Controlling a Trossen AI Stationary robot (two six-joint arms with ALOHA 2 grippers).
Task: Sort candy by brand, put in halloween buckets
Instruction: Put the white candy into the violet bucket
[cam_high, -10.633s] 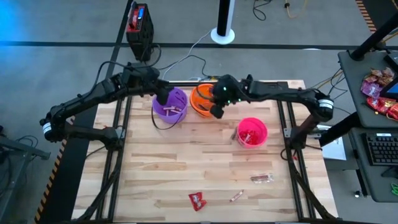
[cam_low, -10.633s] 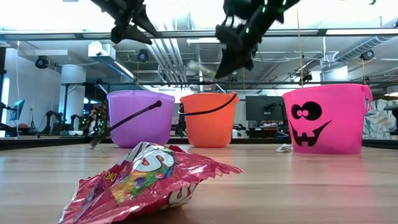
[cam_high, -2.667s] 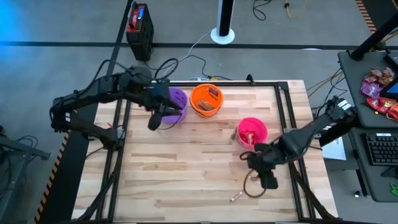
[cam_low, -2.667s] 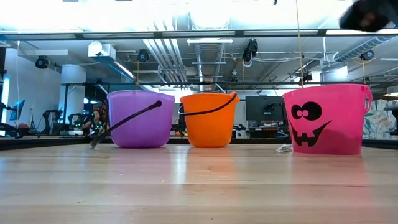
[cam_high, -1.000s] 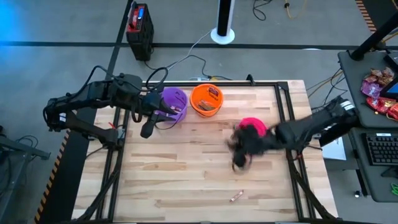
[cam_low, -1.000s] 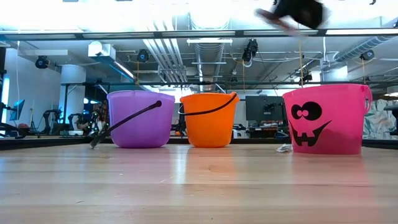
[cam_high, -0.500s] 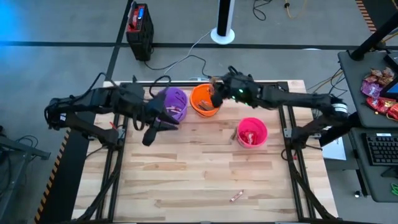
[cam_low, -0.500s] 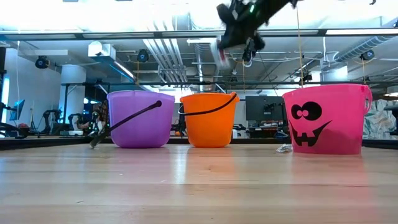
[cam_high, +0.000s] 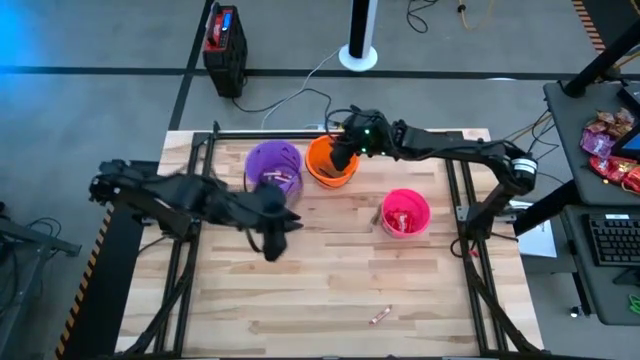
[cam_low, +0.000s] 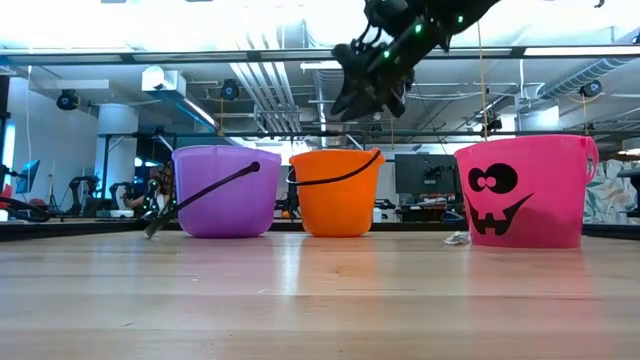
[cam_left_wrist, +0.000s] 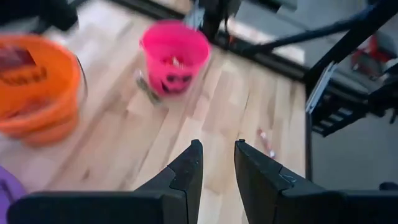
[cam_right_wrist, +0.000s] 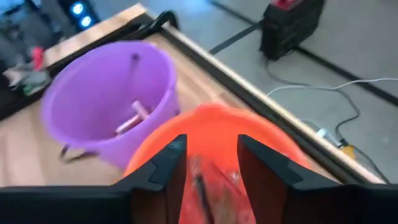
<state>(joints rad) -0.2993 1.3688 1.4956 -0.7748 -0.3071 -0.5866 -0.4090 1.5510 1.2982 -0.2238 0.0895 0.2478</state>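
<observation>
Three buckets stand on the wooden table: purple (cam_high: 270, 163), orange (cam_high: 322, 165) and pink (cam_high: 405, 212). Pinkish sticks lie in the purple bucket (cam_right_wrist: 134, 118), red packets in the pink one (cam_high: 398, 220), dark bars in the orange one (cam_right_wrist: 202, 180). One pinkish stick (cam_high: 380, 316) lies on the table near its front edge; it also shows in the left wrist view (cam_left_wrist: 265, 140). My right gripper (cam_high: 345, 160) hangs open and empty above the orange bucket (cam_right_wrist: 211, 134). My left gripper (cam_high: 272, 240) is open and empty above the table, on the near side of the purple bucket.
A small wrapper (cam_left_wrist: 146, 88) lies on the table beside the pink bucket. A black and red box-shaped device (cam_high: 222, 38) stands on the floor beyond the far edge. Red and pink bags (cam_high: 610, 148) and a keyboard (cam_high: 610, 240) sit on a desk at the right.
My right gripper has swung from beside the pink bucket toward the far edge and now hangs over the orange bucket. My left gripper has moved from the purple bucket's left side toward the table's right and near edges.
</observation>
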